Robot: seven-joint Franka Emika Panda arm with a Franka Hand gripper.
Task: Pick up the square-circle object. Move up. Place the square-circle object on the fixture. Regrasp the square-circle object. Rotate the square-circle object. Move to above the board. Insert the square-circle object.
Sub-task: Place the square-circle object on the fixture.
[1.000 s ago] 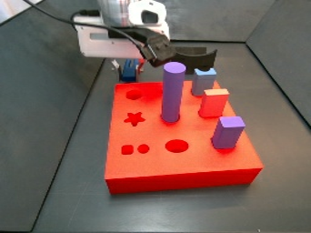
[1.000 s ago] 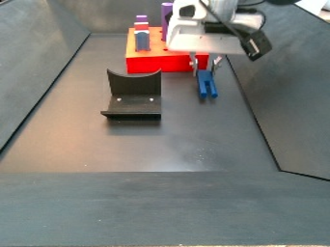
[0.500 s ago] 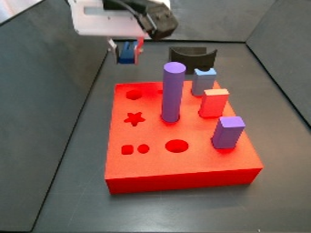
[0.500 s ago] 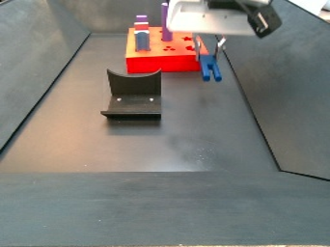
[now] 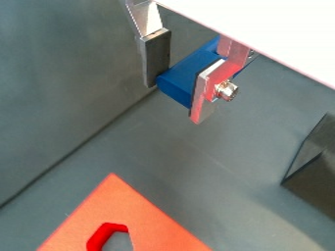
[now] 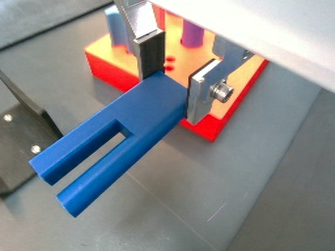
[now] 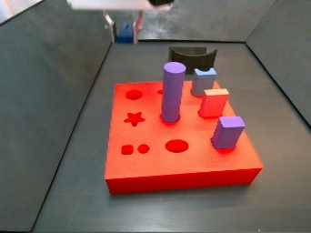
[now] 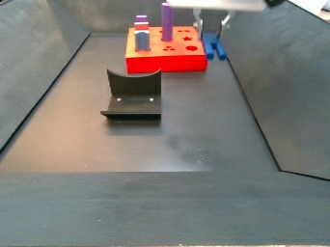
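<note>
Dark blue and smooth, the square-circle object [image 6: 112, 151] is a long block ending in two parallel legs. We see it clamped between the flat silver fingers [image 6: 203, 90] of the gripper [image 6: 174, 78], lifted clear of the dark matte floor [image 8: 180, 135]. Behind it stands the thick red board [image 8: 165, 50] with upright coloured pegs. The black fixture [image 8: 131, 95] sits well apart.
</note>
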